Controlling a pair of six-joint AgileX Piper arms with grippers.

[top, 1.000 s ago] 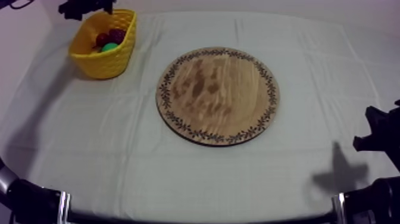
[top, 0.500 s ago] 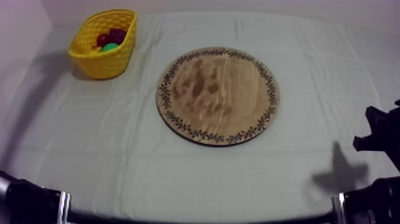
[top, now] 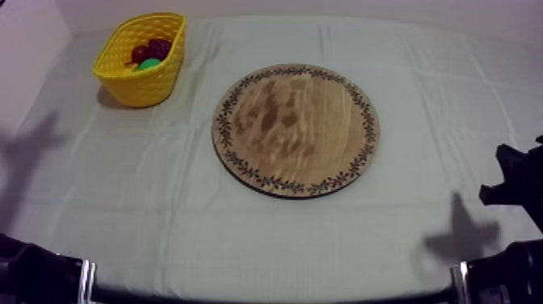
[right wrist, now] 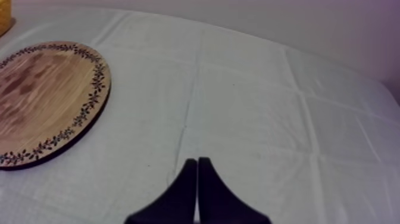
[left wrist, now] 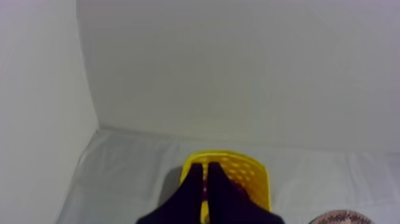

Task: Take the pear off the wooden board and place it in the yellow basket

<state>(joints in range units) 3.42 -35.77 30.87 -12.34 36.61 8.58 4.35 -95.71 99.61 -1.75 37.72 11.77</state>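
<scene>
The round wooden board (top: 296,129) lies bare in the middle of the cloth. The yellow basket (top: 141,69) stands at the far left. Inside it a green pear (top: 148,64) rests against dark red fruit (top: 150,50). In the left wrist view my left gripper (left wrist: 205,170) is high up, drawn back from the yellow basket (left wrist: 244,173), fingers together as a narrow wedge, holding nothing. My right gripper (right wrist: 197,164) is shut on nothing above bare cloth, to the right of the board (right wrist: 41,101). The right arm (top: 513,182) sits low at the right edge.
White walls close in behind and to the left of the basket. The left arm's shadow (top: 28,149) falls on the cloth at the left. Black arm parts (top: 32,275) sit along the front edge.
My left arm, seen over the basket a second ago, has drawn back out of the top view. Its shadow has slid down the left side. The right arm has not moved.
</scene>
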